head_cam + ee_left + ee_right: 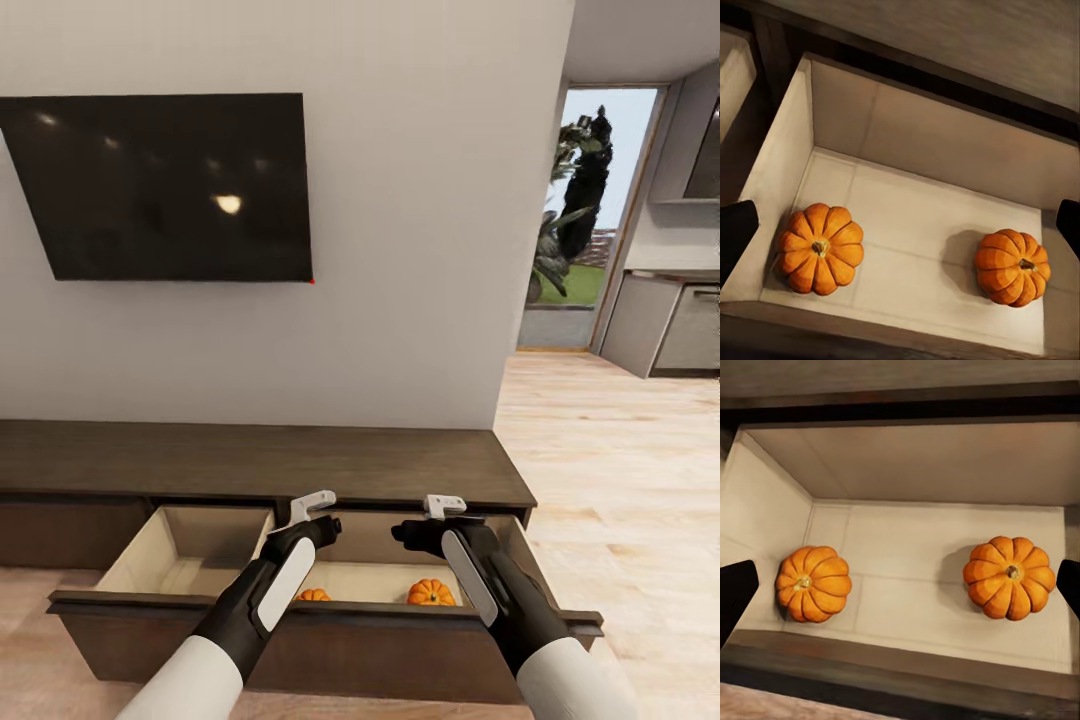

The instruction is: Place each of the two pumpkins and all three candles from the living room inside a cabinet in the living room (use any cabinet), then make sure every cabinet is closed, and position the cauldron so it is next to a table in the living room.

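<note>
The low dark-brown cabinet [250, 460] stands against the wall with both of its drawers pulled out. Two orange pumpkins lie apart on the beige floor of the right drawer [330, 640]: one [313, 595] [820, 248] [813, 583] by its left wall, the other [431, 592] [1012, 267] [1009, 577] toward its right. My left gripper [318, 518] [900, 225] and right gripper [430, 518] [901, 589] hover above that drawer, both open with nothing between the fingers. The candles, cauldron and table are out of view.
The left drawer [190, 560] holds nothing visible. A black TV [160, 185] hangs on the wall above the cabinet. Light wood floor [620, 480] runs right toward a glass garden door [590, 220] and grey kitchen units [665, 325].
</note>
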Robot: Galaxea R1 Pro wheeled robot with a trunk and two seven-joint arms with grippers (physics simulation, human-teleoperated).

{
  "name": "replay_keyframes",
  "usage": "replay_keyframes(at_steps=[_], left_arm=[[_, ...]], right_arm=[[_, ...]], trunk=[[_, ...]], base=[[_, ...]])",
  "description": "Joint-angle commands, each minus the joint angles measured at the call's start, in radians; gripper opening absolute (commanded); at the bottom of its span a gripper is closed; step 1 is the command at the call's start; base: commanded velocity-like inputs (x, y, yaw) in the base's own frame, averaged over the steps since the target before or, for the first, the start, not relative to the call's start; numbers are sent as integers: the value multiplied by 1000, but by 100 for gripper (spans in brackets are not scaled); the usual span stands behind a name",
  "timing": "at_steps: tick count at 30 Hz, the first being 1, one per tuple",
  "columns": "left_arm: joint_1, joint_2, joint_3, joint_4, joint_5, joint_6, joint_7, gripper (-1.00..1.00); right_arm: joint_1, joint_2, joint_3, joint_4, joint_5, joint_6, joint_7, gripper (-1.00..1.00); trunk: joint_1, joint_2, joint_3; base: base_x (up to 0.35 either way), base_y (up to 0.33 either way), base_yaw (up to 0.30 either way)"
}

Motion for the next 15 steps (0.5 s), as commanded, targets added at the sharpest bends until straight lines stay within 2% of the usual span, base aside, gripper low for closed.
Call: replay_keyframes(at_steps=[1,4,10,15], left_arm=[[-1,1,-3,-1,10,1,9,100],[-1,1,-3,-1,10,1,9,100],[-1,1,-4,-13,10,1,9,100],[-1,0,-7,-18,10,1,9,100]], right_arm=[[-1,0,2,-1,-11,3,-10,100],[-1,0,1,-1,-11,3,-10,100],[-1,0,1,-1,-11,3,-10,100],[-1,0,1,-1,-11,4,-10,100]], trunk=[[-5,7,2],[-16,28,12],[-39,70,30],[-47,84,37]], base=[[-265,80,0],[-211,44,0],[-55,7,0],[-258,0,0]])
